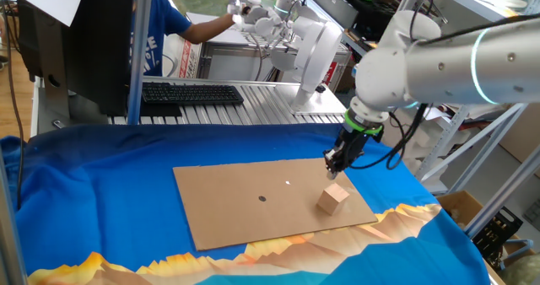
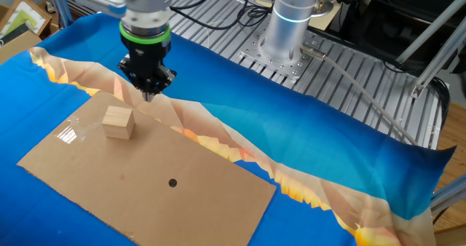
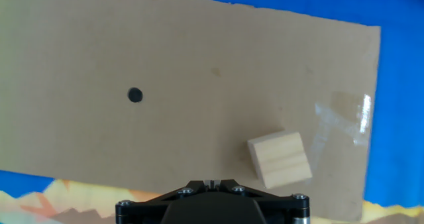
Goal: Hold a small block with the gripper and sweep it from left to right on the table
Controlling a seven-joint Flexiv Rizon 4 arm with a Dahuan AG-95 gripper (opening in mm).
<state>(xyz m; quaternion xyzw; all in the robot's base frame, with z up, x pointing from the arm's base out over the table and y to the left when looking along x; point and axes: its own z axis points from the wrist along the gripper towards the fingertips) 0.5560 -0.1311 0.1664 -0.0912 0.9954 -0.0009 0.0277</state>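
A: Where was the block (image 1: 333,199)?
B: On the cardboard (image 1: 253,205), near its edge, clear of the gripper (image 1: 334,170) above.
A: And the fingers?
B: Pressed together, holding nothing.

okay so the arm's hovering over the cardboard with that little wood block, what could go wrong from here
1. The gripper hangs above and beside the small block, not over it, so a straight descent could miss or clip an edge.
2. In the hand view the block sits rotated, so the fingers may pinch corners and twist it.
3. It lies near the cardboard sheet's edge, so a sweep might push it onto the blue cloth.
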